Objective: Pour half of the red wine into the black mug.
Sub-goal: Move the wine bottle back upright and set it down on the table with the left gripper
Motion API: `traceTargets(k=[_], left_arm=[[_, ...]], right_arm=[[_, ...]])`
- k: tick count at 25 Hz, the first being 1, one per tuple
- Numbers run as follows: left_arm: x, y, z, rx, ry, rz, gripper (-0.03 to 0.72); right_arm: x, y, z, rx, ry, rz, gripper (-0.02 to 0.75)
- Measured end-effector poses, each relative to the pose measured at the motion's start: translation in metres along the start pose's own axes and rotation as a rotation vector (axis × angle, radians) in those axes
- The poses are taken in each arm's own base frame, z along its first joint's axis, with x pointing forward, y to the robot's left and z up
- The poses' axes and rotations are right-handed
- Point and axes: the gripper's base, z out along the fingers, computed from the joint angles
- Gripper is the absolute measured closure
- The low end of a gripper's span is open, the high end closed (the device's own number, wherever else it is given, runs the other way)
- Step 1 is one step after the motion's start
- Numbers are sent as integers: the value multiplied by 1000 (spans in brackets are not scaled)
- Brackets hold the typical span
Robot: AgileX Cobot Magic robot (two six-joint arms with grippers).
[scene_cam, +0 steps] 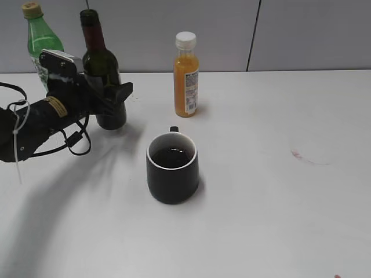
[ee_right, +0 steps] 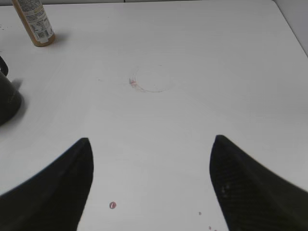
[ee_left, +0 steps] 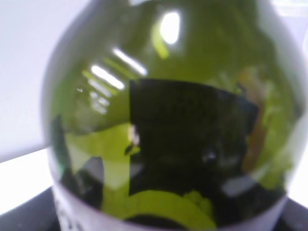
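Note:
The dark green wine bottle (scene_cam: 104, 63) is held upright just above the back left of the table, with its red foil collar at the top. My left gripper (scene_cam: 113, 92) is closed around its body at mid height. In the left wrist view the bottle's green glass (ee_left: 168, 120) fills the frame, and the fingers show blurred in the bottom corners. The black mug (scene_cam: 172, 168) stands in the middle of the table, in front and to the right of the bottle, with dark liquid inside. Its edge shows in the right wrist view (ee_right: 7, 101). My right gripper (ee_right: 150, 183) is open and empty above bare table.
A small orange juice bottle (scene_cam: 186, 75) with a white cap stands behind the mug and also shows in the right wrist view (ee_right: 33, 24). A light green plastic bottle (scene_cam: 40, 40) stands behind my left arm. A faint red ring stain (scene_cam: 310, 157) marks the table at right.

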Motion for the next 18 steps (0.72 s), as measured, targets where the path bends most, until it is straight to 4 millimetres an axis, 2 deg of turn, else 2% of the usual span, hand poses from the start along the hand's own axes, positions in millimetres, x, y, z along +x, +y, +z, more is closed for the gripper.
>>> traceTargets(k=[5,10,18], left_arm=[[5,-2,0,29,54,17,148],[7,-3,1,33,58,8,148],[20,-8,-2,56,24,-21,148]], right_arm=[[0,0,0,0,0,0,165],[0,0,0,0,0,-1,165],[0,0,0,0,0,-1,165]])
